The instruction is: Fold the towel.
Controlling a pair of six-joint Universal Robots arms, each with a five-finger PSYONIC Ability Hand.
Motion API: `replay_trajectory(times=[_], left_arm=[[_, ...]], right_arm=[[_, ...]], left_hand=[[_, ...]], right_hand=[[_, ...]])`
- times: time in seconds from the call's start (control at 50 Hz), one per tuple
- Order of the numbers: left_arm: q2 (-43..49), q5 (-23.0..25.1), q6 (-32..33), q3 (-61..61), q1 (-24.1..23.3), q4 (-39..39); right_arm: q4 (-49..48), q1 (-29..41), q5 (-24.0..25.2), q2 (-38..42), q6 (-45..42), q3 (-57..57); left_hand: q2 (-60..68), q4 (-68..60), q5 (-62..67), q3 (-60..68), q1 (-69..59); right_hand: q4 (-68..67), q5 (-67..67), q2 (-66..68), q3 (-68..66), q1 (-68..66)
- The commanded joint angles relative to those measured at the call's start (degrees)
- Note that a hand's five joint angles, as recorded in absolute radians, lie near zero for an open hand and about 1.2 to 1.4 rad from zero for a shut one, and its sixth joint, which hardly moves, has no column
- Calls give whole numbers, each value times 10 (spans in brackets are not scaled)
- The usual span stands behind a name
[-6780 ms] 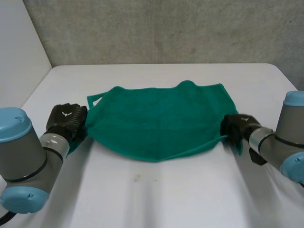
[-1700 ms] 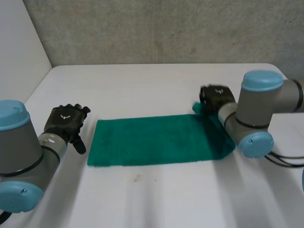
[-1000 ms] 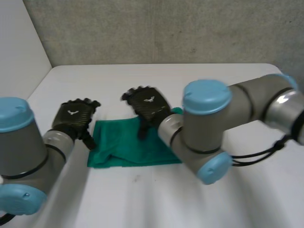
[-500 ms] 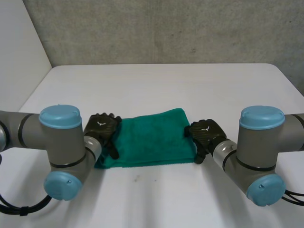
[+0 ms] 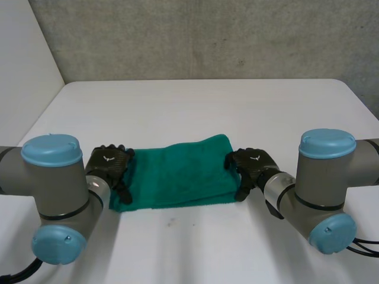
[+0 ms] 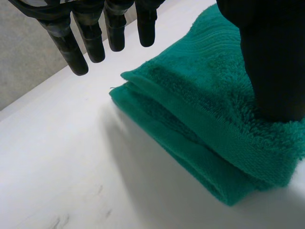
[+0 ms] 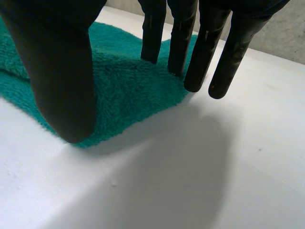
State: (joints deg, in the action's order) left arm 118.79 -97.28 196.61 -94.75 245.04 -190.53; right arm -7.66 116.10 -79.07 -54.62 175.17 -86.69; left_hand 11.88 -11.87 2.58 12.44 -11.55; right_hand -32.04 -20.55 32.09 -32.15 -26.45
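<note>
Looking at a green towel (image 5: 177, 171) mid table (image 5: 189, 100), already doubled into a thick oblong pad, layers stacked w/ edges roughly matched. Flanked by both hands: left hand (image 5: 111, 166) at its left end, right hand (image 5: 251, 165) at its right end.

In left wrist view: fingers (image 6: 93, 45) straight and spread, hanging above bare table just past the pad's corner. Thumb (image 6: 274, 67) down on or just over the nap; can't tell contact. In right wrist view: fingers (image 7: 205, 47) straight, apart, tips at the towel's edge, a couple prob. touching nap, thumb over a corner. Pinching nothing either side.

Judging step as end-of-fold tidy, squaring or patting the ends, approx. finished. Next move: press flat w/o dragging layers, then lift both hands straight off to avoid tugging top layer open. If another fold wanted, pinch one end through all layers & carry across.

Around: grey wall (image 5: 195, 35) behind table. In the way: little beyond the arms' own joints, parked low either side.
</note>
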Motion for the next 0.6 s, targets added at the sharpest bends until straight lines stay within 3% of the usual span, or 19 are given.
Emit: replay_trajectory(times=[0.02,0.1,0.14,0.16,0.36,0.6], left_arm=[[-11,1,0,-14,5,0],[-13,1,0,-14,5,1],[-13,1,0,-14,5,0],[-13,1,0,-14,5,1],[-36,0,-1,-26,4,3],[-108,2,-4,-54,-31,4]], right_arm=[[-1,3,5,2,15,3],[-2,2,4,6,18,6],[-1,0,1,6,18,5],[-3,-1,0,6,24,1],[2,-47,-22,-50,20,-35],[2,-175,1,-146,-168,-140]], left_hand=[[-19,19,-26,-24,15],[-19,19,-26,-24,15],[-19,19,-26,-24,15],[-19,19,-26,-24,15],[-19,19,-26,-24,15],[-19,19,-26,-24,15]], right_hand=[[-53,-68,52,-52,-109],[-145,-160,145,-144,-201],[-301,-316,300,-300,-357],[-478,-493,477,-477,-534],[-480,-494,479,-479,-535],[-480,-494,479,-479,-535]])
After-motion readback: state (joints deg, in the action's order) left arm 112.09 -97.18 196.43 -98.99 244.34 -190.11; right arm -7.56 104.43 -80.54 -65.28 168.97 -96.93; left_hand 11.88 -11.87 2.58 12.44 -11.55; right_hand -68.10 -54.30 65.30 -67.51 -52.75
